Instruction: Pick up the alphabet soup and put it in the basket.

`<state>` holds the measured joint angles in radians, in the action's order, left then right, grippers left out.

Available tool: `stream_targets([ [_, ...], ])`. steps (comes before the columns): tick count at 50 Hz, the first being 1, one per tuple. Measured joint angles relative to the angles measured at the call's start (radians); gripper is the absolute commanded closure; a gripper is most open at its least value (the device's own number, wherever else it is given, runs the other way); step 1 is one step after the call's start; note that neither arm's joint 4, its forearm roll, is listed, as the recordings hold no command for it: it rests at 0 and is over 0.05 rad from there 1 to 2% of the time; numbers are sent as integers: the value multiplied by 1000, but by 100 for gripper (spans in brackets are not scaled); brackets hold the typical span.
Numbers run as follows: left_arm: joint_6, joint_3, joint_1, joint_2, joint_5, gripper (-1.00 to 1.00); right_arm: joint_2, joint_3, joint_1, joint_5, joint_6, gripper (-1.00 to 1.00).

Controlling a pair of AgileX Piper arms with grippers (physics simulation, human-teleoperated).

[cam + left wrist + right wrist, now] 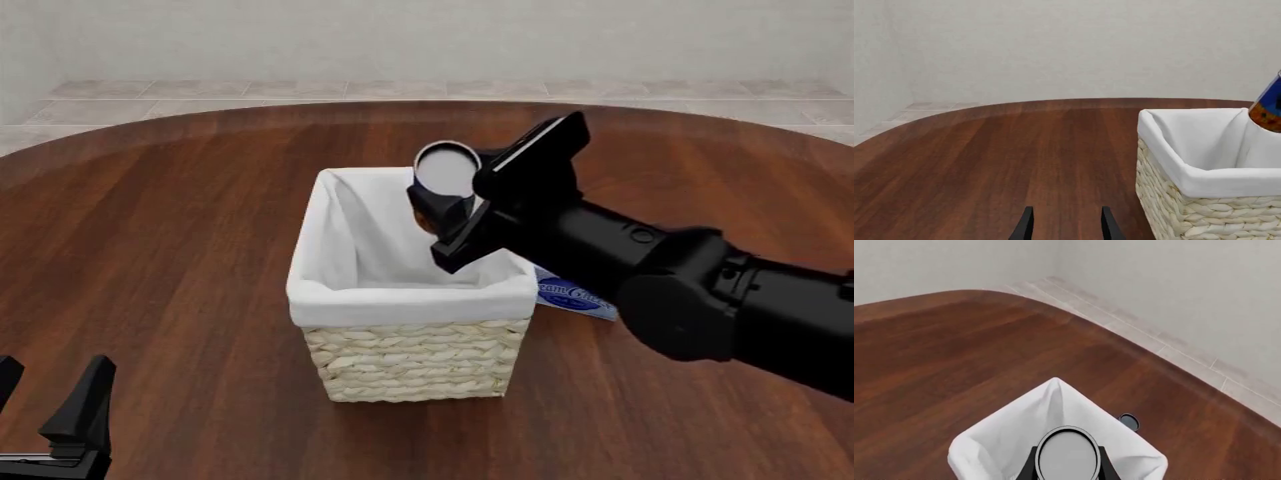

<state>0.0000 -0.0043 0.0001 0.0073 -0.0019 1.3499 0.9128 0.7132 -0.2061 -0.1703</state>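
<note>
The alphabet soup can [445,170] shows its silver-white lid and is held above the basket's far right part. My right gripper [447,205] is shut on it. In the right wrist view the can's lid [1067,455] sits between the fingers [1102,465], over the white lining. In the left wrist view the can's blue and orange label [1269,106] shows at the edge, above the basket [1201,210]. The straw-coloured basket [414,355] with white cloth lining stands mid-table. My left gripper [51,405] is open and empty, low at the near left, well apart from the basket.
A blue-and-white flat box [577,296] lies on the table just to the right of the basket, partly hidden by my right arm. A small dark round object [1129,421] shows on the table beyond the basket. The table's curved far edge [427,103] meets a tiled floor.
</note>
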Motion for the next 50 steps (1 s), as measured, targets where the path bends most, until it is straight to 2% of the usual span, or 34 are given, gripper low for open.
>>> stream_targets([
  [50,0,0,0,0,0,-100,77,22,2,0,3,100],
])
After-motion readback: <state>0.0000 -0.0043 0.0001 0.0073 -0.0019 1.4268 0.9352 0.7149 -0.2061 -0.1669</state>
